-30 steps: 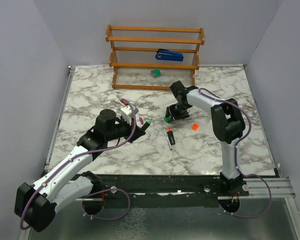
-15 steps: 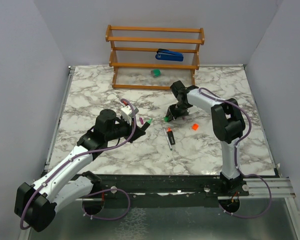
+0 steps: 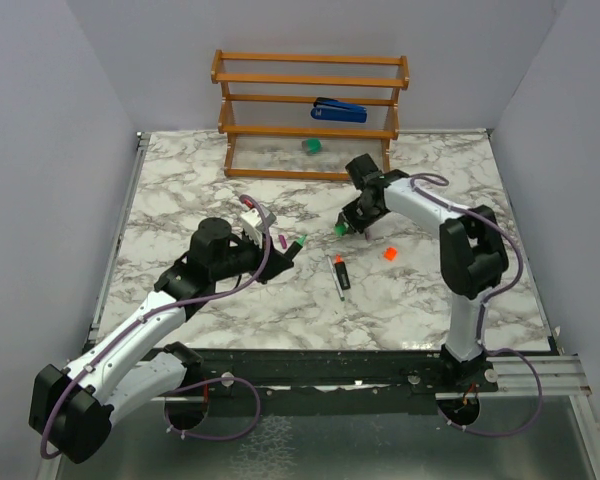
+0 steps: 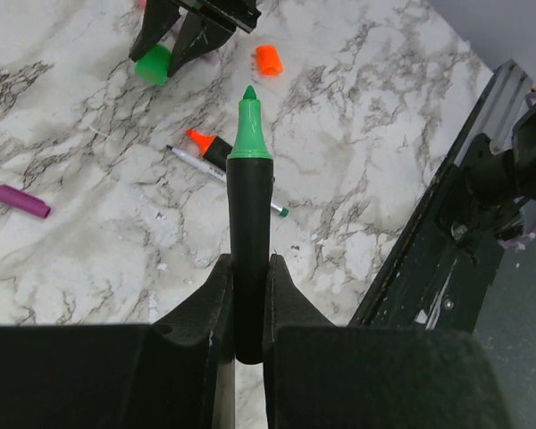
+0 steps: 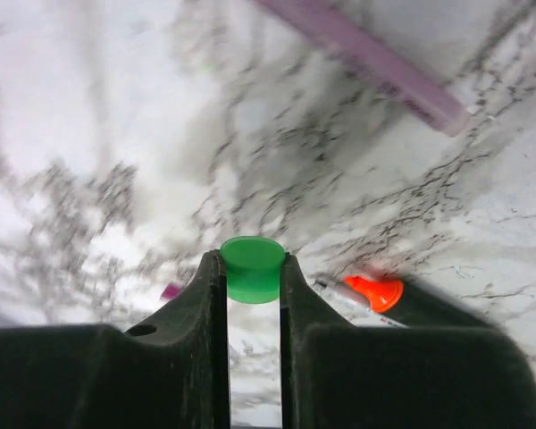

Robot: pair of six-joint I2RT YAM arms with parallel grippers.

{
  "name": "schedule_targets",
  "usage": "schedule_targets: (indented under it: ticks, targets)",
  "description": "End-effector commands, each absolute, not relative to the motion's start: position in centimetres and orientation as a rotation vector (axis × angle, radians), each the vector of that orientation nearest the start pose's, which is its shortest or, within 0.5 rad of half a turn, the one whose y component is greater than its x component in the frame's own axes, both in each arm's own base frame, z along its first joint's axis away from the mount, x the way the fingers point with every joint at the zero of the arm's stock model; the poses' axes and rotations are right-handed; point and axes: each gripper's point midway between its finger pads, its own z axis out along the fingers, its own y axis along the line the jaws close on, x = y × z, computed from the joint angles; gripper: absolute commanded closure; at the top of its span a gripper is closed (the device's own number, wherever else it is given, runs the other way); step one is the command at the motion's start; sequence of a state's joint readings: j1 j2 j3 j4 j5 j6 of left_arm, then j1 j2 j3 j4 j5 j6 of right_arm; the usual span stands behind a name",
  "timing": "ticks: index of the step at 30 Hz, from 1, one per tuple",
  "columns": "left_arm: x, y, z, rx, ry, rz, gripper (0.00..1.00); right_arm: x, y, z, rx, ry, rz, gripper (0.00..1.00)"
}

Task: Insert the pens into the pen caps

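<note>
My left gripper (image 3: 278, 252) (image 4: 248, 290) is shut on a stubby black marker (image 4: 250, 214), held above the table with its green tip (image 3: 298, 242) pointing right. My right gripper (image 3: 346, 226) (image 5: 253, 261) is shut on a small green pen cap (image 5: 253, 268) (image 3: 340, 230) (image 4: 152, 64), lifted just off the marble. On the table between the arms lie an orange-tipped black marker (image 3: 341, 273) (image 4: 205, 146) and a thin grey pen (image 4: 228, 179). An orange cap (image 3: 389, 254) (image 4: 268, 59) sits to the right and a magenta cap (image 4: 18, 200) to the left. A thin pink pen (image 5: 375, 63) lies under the right gripper.
A wooden rack (image 3: 310, 120) stands at the back of the marble table, with a blue stapler (image 3: 338, 110) on a shelf and a green block (image 3: 311, 146) under it. The table's black front rail (image 4: 482, 170) runs along the near edge.
My right gripper closed on the green cap and raised it slightly off the table, its arm swinging a little right. The left arm and its marker stayed put.
</note>
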State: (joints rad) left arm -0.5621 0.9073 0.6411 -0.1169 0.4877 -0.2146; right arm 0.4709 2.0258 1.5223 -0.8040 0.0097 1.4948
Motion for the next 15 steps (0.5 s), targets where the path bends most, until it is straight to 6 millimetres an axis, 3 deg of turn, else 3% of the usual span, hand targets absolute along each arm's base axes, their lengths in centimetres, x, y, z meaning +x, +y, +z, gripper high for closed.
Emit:
schedule_targets:
  ticks: [1, 3, 7, 11, 15]
  targets:
    - [20.4, -25.0, 21.2, 0.626, 1.848, -1.121, 1.00, 40.3, 24.1, 12.0, 0.878, 2.485, 0.574, 1.00]
    - [20.2, -25.6, 21.7, 0.578, 1.823, -1.199, 1.00, 40.1, 24.2, 14.4, 0.672, 2.454, 0.622, 1.00]
    - [20.3, -26.2, 21.7, 0.485, 1.811, -1.295, 1.00, 37.6, 25.3, 18.7, 0.358, 2.352, 0.791, 1.00]
    - [21.3, -26.3, 21.5, 0.434, 1.824, -1.276, 1.00, 34.4, 26.1, 22.7, 0.191, 2.259, 0.800, 1.00]
    - [22.1, -26.7, 22.0, 0.414, 1.817, -1.278, 1.00, 32.0, 26.4, 24.7, 0.141, 2.216, 0.814, 1.00]
